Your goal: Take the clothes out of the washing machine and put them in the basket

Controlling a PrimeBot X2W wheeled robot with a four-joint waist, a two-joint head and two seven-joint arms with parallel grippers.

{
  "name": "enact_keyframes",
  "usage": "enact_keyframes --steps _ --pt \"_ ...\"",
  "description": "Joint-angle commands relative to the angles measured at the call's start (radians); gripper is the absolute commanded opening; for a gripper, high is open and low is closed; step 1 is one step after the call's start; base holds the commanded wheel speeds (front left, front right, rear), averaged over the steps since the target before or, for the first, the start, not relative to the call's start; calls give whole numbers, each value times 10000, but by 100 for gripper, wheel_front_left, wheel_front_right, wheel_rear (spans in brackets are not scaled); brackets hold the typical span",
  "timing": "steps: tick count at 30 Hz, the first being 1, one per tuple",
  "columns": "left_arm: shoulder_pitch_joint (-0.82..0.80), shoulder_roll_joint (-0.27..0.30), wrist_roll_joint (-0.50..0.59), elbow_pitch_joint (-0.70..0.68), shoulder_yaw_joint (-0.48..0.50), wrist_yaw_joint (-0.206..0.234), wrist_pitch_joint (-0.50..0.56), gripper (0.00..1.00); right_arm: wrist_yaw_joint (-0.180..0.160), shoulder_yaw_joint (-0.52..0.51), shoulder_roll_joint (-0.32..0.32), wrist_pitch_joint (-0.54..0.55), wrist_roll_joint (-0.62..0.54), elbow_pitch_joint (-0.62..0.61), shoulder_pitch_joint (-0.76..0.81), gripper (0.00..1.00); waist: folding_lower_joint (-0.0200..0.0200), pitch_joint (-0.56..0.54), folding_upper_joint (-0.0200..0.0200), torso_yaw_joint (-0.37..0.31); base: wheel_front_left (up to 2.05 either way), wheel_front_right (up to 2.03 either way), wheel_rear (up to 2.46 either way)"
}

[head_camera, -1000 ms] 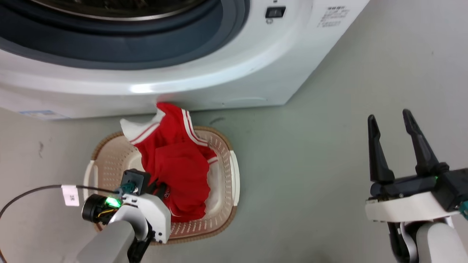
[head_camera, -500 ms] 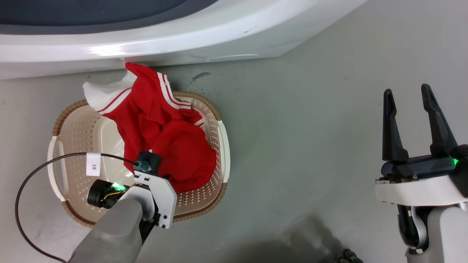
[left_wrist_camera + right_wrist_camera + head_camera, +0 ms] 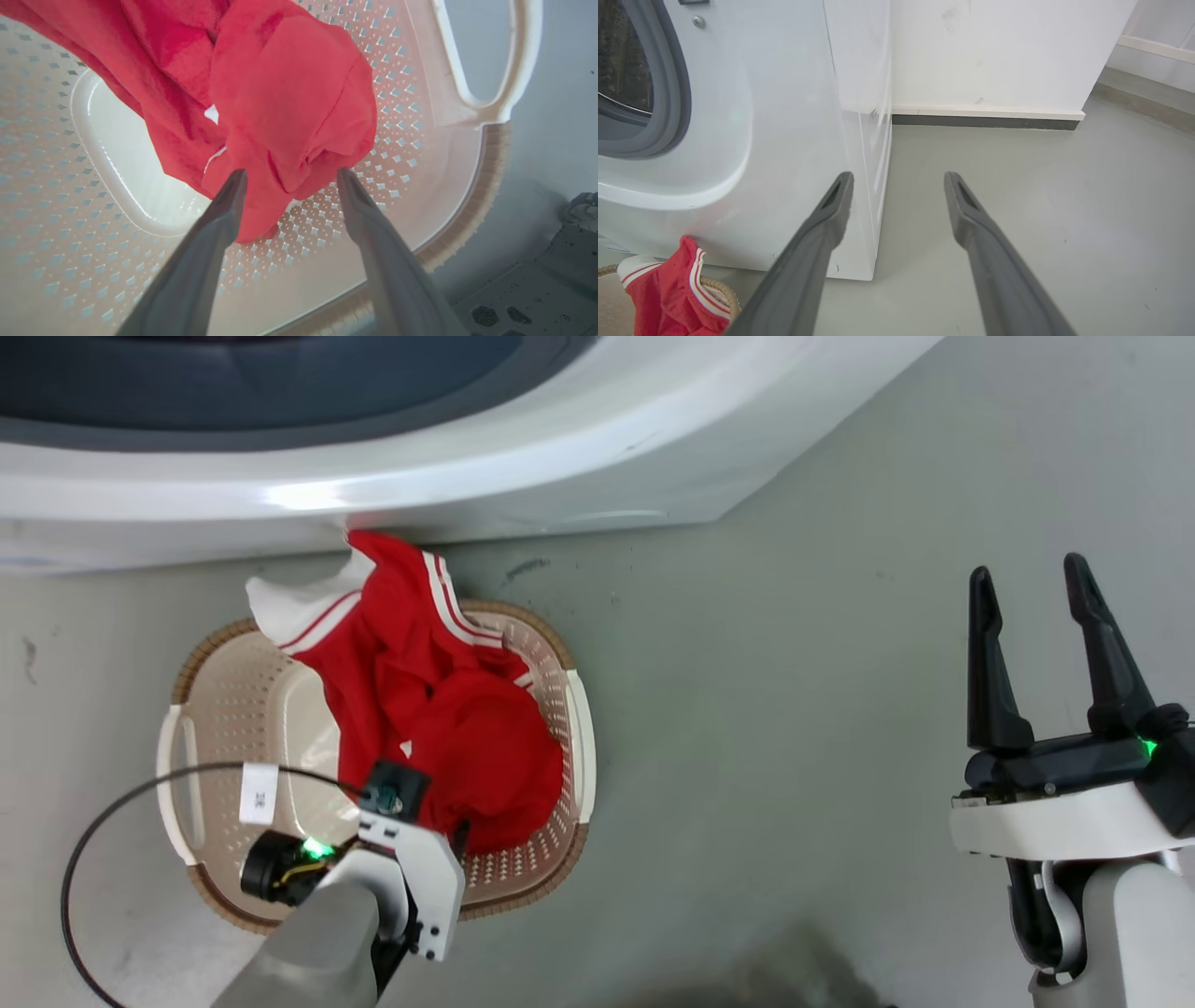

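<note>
The cream basket (image 3: 574,747) stands on the floor just in front of the washing machine (image 3: 560,457). Both red clothes (image 3: 420,709) lie bunched in its right half. The striped garment's white panel (image 3: 289,602) hangs over the far rim toward the machine. My left gripper (image 3: 290,173) is open low inside the basket (image 3: 420,140), and the plain red cloth (image 3: 289,93) lies loose at its fingertips. Far to the right, my right gripper (image 3: 1046,607) stands open over bare floor. Its own view shows the machine's side (image 3: 784,140) and the striped garment (image 3: 663,294).
A black cable with a white tag (image 3: 259,793) loops from my left wrist over the basket's left half. Grey floor (image 3: 766,709) stretches between the basket and my right arm. A white wall with a dark skirting (image 3: 985,122) stands behind the machine.
The head camera tilted down, then slightly back up, so the machine's porthole slid toward the top. My left gripper stays over the basket's near right side; the red pile sits lower. The right gripper is unchanged.
</note>
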Motion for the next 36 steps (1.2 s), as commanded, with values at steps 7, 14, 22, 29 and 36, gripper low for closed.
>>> enact_keyframes --steps 7,14,22,29,36 --pt "848 -204 -163 -162 240 304 -835 100 -7 106 12 -20 -64 245 608 100 -1 -1581 0 362 0 0 0" --pt "1860 128 239 -2131 1006 1069 -873 100 -7 144 9 -20 -174 468 1227 100 -1 -2804 0 723 0 0 0" --pt "3410 405 1278 -4860 2519 1914 -878 100 -7 134 9 -20 -215 622 1883 100 -1 -3958 0 1053 0 0 0" --pt "4525 259 2242 -6691 3711 2320 -879 100 -7 106 9 -19 -165 760 2353 100 -1 -4752 0 1282 0 0 0" --pt "5808 58 3391 -8659 5085 2767 -879 100 -7 91 10 -19 -128 843 2872 100 -1 -5573 0 1454 0 0 0"
